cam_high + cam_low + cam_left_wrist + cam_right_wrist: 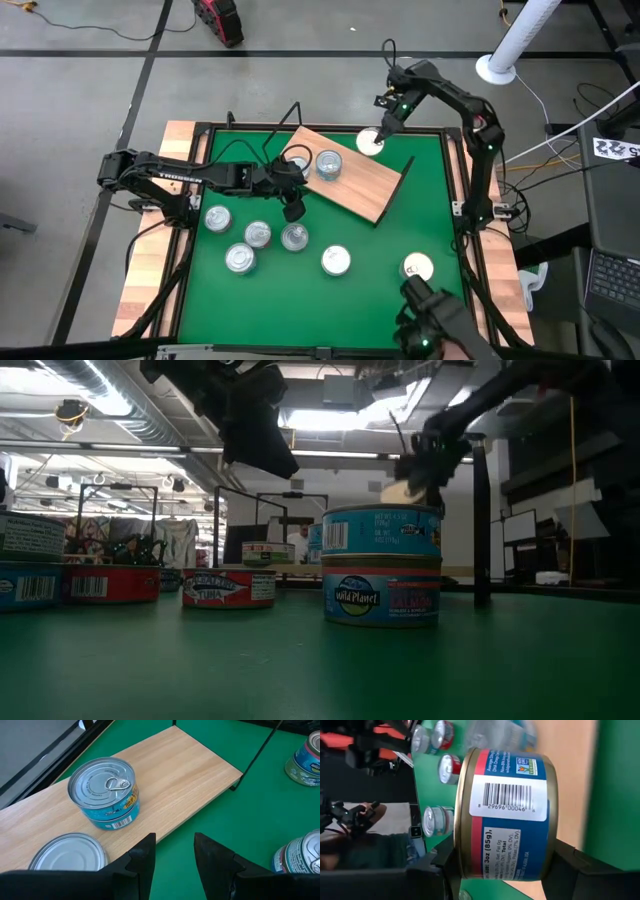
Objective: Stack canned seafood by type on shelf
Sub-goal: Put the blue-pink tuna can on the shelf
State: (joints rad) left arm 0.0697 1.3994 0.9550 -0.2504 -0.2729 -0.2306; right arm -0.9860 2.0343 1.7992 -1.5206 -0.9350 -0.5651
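While the high view showed the shelf [350,172] lying aslant toward the table's [440,215] far edge, it carried only two tin positions [328,163], with six more [258,234], some of them stacks, on the green nearer the front edge; most sorting remained, I judged. From the left wrist view, the left gripper [173,857] hung partly open and empty beside the shelf's near edge, facing a two-tin stack [106,792] and one single tin. From the right wrist view, the right gripper [500,865] clamped one blue-labelled tin [506,812] near the shelf's far corner.
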